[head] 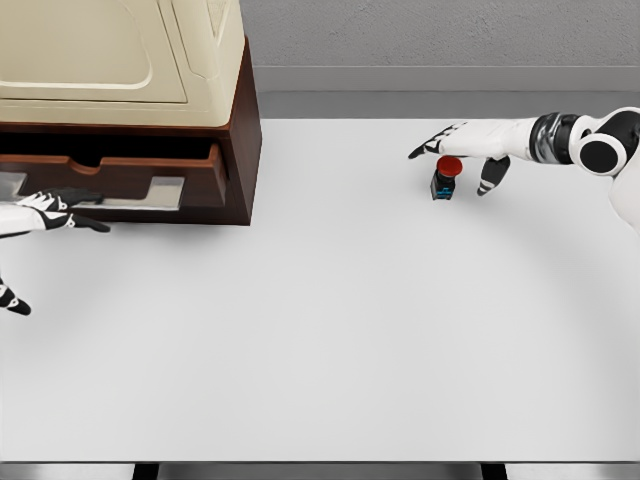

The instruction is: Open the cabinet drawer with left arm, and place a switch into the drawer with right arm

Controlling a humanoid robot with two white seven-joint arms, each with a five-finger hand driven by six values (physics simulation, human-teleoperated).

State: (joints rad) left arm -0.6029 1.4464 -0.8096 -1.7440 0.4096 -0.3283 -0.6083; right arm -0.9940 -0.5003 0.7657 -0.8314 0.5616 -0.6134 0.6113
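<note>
Right hand (462,150): reaching in from the right edge, palm down, fingers spread and hanging over the switch; nothing is held yet.
Left hand (48,212): low at the left edge, just in front of the drawer's face, fingers hooked on the drawer's handle, pulling it open.
Switch (445,177): a small push-button unit, red cap on a dark body with a bit of blue at the base, standing upright on the white table (330,330), well apart from the cabinet and directly beneath the right palm.
Cabinet (240,130): dark brown wood at the table's back-left corner, with a cream-coloured appliance (120,55) sitting on top.
Drawer (120,170): looks pulled partway out, a dark gap showing above its front; how deep the opening goes I can't tell from here.
Step in hand: I'd say the opening is still under way and the pick-up of the switch is yet to begin.
Next move calls for: pulling the drawer further open with the left hand while the right waits at the switch; after that, right thumb and fingers close round the switch's body under the cap, keeping it upright, then a long carry leftward across the table to the drawer.
Watch for: the left hand sits close to the opening and may crowd the drop.
</note>
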